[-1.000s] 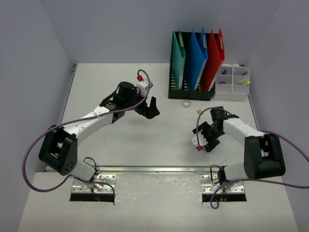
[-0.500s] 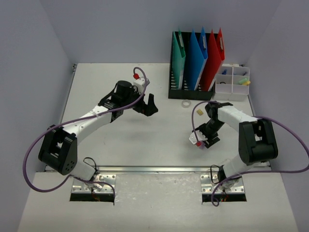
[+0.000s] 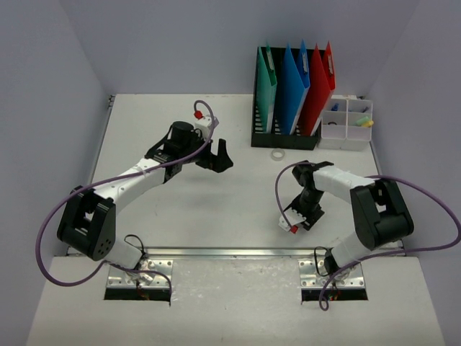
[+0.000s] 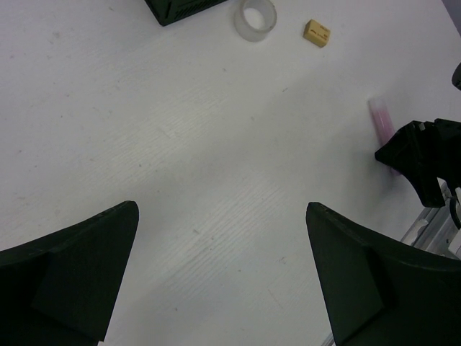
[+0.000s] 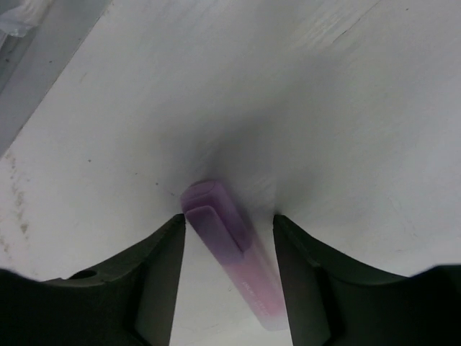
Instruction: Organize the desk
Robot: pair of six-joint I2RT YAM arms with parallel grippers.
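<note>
On the white desk [image 3: 180, 209] lies a pink and purple highlighter [image 5: 230, 259], also visible in the left wrist view as a highlighter [image 4: 380, 122]. My right gripper [image 5: 229, 220] points down over it, one finger on each side of the cap end, with a narrow gap showing on both sides; it is open. In the top view the right gripper [image 3: 304, 213] covers the highlighter. My left gripper [image 3: 222, 158] hovers over mid-desk, wide open and holding nothing, with only bare desk between the jaws of the left gripper [image 4: 222, 209].
A black file holder [image 3: 284, 137] with coloured folders [image 3: 292, 86] stands at the back right, a clear compartment box [image 3: 346, 126] beside it. A clear tape roll [image 3: 277, 154] and a small tan block [image 4: 316, 32] lie in front. A metal rail [image 3: 230, 252] runs along the front edge.
My right gripper swung in and down over the highlighter, and its jaws narrowed round it. The left arm drifted slightly back and to the left, still wide open.
</note>
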